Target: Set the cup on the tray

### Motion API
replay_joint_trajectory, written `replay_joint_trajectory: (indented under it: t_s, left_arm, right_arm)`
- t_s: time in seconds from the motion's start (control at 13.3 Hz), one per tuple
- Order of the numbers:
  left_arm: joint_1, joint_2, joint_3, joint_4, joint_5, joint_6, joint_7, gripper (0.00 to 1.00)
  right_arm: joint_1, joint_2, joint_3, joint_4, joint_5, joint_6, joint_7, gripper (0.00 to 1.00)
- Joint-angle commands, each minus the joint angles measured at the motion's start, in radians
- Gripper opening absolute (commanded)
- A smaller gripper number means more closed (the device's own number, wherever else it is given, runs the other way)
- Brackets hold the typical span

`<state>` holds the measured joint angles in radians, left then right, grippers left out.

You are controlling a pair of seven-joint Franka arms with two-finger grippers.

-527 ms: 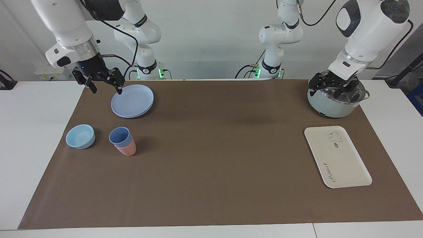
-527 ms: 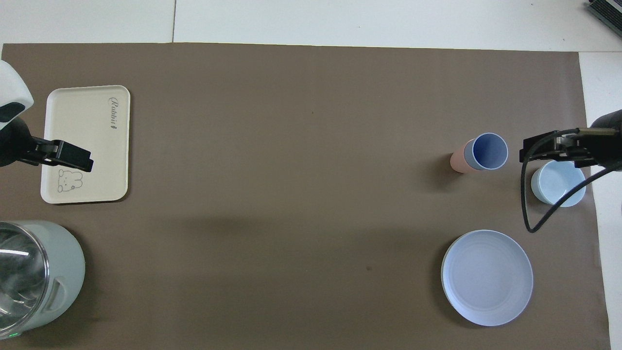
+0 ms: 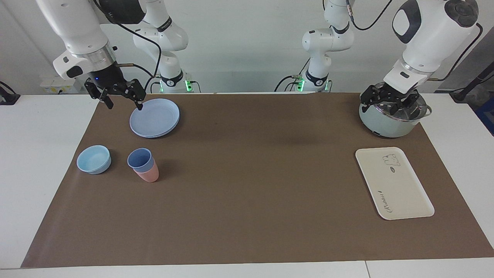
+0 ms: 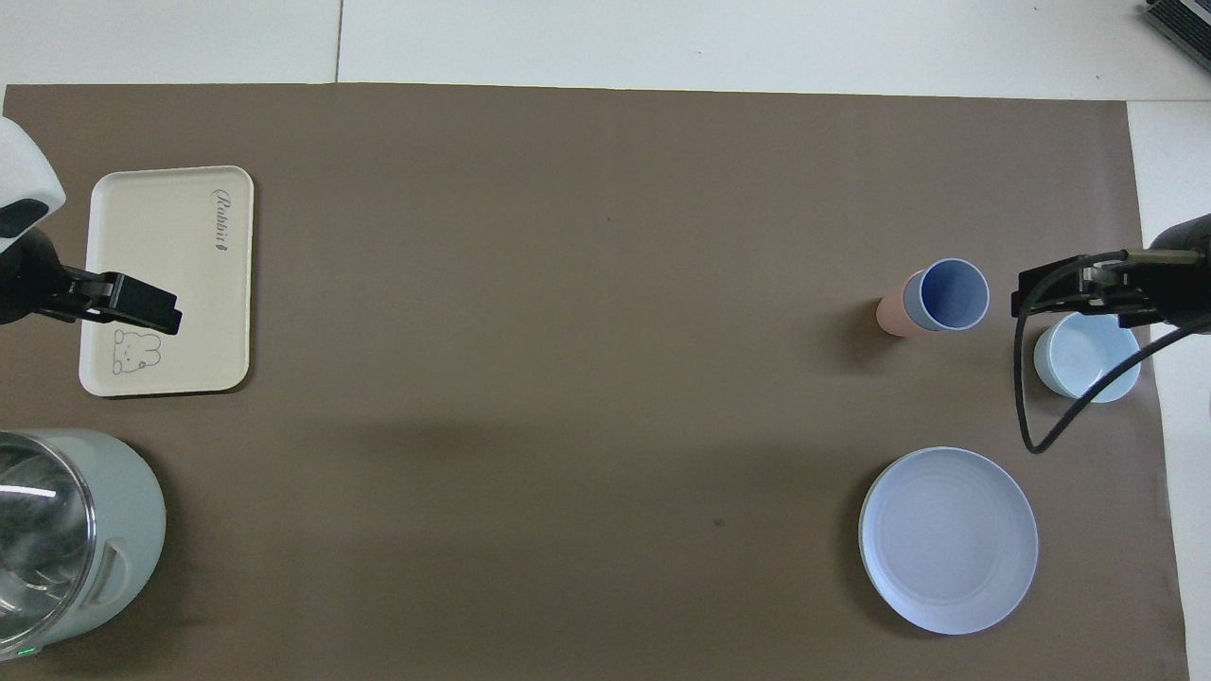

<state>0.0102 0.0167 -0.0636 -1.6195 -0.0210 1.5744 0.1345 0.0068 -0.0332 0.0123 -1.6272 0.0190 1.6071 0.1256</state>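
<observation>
The cup (image 3: pixel 139 159) sat nested in a salmon-pink cup (image 3: pixel 148 174) toward the right arm's end of the surface (image 3: pixel 247 193), upright w/ only its blue upper part showing — nothing touched it. A light-blue bowl (image 3: pixel 93 159) stood beside the pair, and stacked blue plates (image 3: pixel 154 117) lay nearer the robots. The tray (image 3: pixel 393 182) was well apart, at the left arm's end, bare, w/ a pale-green pot (image 3: pixel 389 121) nearer the robots than it.

The right gripper (image 3: pixel 122 103) hung in the air by the bowl and cups, fingers spread, holding nothing — prob. poised for a reach to the cup. The left gripper (image 3: pixel 390 105) hovered by the tray, fingers also spread & empty; that arm seemed to wait.

Task looked not yet begun. The nesting probably matters: a lift of the blue cup may drag the pink one along, so a grip on the blue rim alone seems needed, then a long carry to the tray, perhaps w/ a hand-over.
</observation>
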Motion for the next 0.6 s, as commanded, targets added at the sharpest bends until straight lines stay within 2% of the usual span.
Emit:
replay_joint_trajectory:
  t_s: [0.0, 0.08, 0.38, 0.53]
  left_arm:
    - [0.007, -0.031, -0.004, -0.039, 0.015, 0.009, -0.010, 1.00]
    - [0.007, -0.031, -0.005, -0.037, 0.015, 0.009, -0.010, 1.00]
    - [0.007, -0.031, -0.004, -0.037, 0.015, 0.009, -0.010, 1.00]
    - [0.007, -0.031, -0.005, -0.037, 0.015, 0.009, -0.010, 1.00]
  right_arm:
    - [-0.021, -0.027, 0.005, -0.028, 0.032, 0.008, -0.005, 0.98]
    - [-0.028, -0.027, 0.003, -0.030, 0.032, 0.020, 0.037, 0.93]
    - [-0.096, 0.024, 0.003, -0.026, 0.033, 0.079, 0.253, 0.89]
    - [-0.132, 0.064, 0.003, -0.025, 0.074, 0.118, 0.361, 0.86]
